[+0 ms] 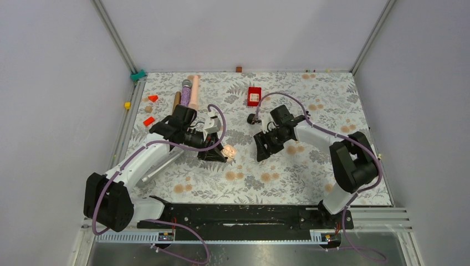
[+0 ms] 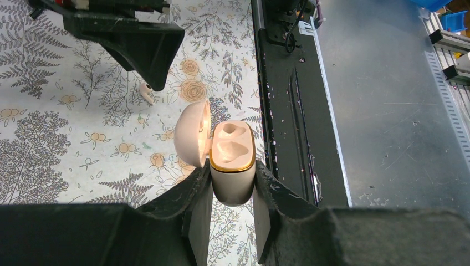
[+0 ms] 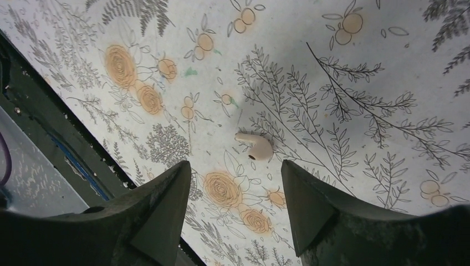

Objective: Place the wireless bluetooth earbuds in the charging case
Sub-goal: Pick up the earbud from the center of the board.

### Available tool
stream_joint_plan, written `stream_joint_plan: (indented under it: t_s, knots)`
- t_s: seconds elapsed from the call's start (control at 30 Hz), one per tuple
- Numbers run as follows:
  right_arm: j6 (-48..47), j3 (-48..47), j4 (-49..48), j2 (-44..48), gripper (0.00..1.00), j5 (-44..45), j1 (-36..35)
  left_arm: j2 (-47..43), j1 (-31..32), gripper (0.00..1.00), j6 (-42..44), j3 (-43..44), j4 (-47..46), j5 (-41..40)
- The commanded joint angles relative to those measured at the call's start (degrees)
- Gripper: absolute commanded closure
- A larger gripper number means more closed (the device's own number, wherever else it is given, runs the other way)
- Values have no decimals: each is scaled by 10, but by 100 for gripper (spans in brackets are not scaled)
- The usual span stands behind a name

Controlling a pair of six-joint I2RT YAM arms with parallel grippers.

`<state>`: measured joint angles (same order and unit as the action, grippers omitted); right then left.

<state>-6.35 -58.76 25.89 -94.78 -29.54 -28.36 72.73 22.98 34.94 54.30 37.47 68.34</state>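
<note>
Cream case [image 2: 233,166]: one, near the middle of the worktop, a little towards the near edge. Lid swung open, gold rim showing, both sockets empty.
Left gripper [image 2: 231,180]: fingers pressed on either side of the case body, below the rim.
Right gripper [image 3: 235,169]: fingers spread wide with nothing between them, hanging over the cloth just right of the case.
Whitish earbud [image 3: 255,146]: one in sight, lying on its side on the flowered cloth [image 3: 360,66], just ahead of the open fingers and touching neither.
Handling, as I judge it: very light, hard, glossy and rounded, so likely to squirt out of a pinch. Take it across the fat bulb, not the thin stem, and close gently.
Black earbuds: none I can make out.
Dark lump [image 1: 253,118]: one, beyond the right gripper; too small to tell what it is.
Red box [image 1: 254,96]: one, towards the far edge.
Orange blocks [image 1: 152,98]: two, towards the far left corner.
Yellow block [image 1: 127,105]: one, at the left edge.
</note>
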Motion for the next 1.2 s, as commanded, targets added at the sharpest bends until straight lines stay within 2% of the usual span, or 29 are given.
stream_joint_plan:
  t_s: [0.0, 0.47, 0.77, 0.9, 1.17]
  knots:
    - [10, -25, 24, -43, 32, -24, 8, -16, 1, 100, 13, 19, -10, 16]
    - [32, -58, 38, -107, 37, -56, 10, -2, 1, 100, 21, 27, -1, 11]
    - [36, -73, 67, -118, 38, 11, 10, -4, 1, 100, 28, 31, 9, 11]
    - [35, -86, 87, -134, 41, 33, 10, -5, 1, 100, 28, 32, 10, 11]
    - [31, -102, 104, -154, 46, 28, 9, -4, 1, 100, 26, 33, 10, 9]
